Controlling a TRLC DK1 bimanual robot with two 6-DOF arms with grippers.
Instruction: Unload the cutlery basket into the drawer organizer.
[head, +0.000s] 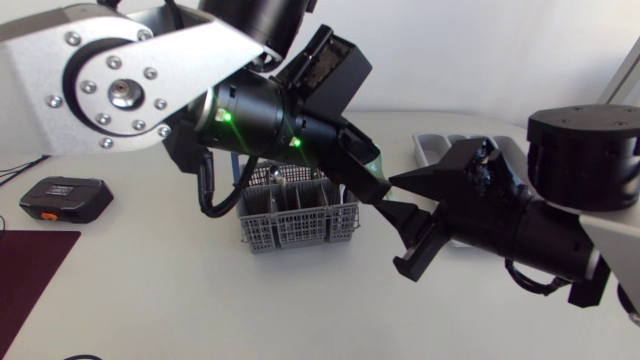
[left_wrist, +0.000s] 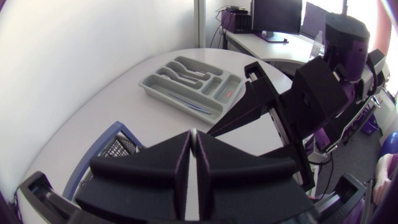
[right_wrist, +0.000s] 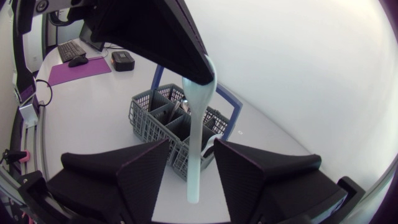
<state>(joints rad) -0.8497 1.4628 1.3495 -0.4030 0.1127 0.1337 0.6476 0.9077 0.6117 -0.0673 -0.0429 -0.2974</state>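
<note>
Above the counter (head: 180, 300), just to one side of the cutlery basket (head: 298, 215), the two arms meet. The left arm (head: 250, 115) is stretched over and past the basket, and the left jaws are clamped on the top end of a pale utensil (right_wrist: 200, 124), which hangs down from them. The right arm (head: 520, 215) faces it from the other side. The right jaws stand apart with the utensil's lower length in the gap, touching neither finger as far as the right wrist view shows.

This looks like a hand-over. The left arm is nearer the basket and the right arm nearer the drawer organizer (left_wrist: 189, 84), so passing the piece across would spare either arm a long reach. Holding it by one end leaves the rest free for the other jaws to take. It looks like a spoon, since a broad, rounded head shows at the left jaws.

The basket is a grey mesh box with several compartments and a blue handle (right_wrist: 229, 99). Some dark metal pieces (right_wrist: 179, 107) stand in its far compartments, so the unloading is not finished. The organizer is a grey tray with moulded slots, lying well apart from the basket on the right arm's side. A thin bluish piece (left_wrist: 196, 106) lies in the long slot nearest the left jaws. Something small and reddish (left_wrist: 227, 94) sits in an end slot, too small to name.
</note>
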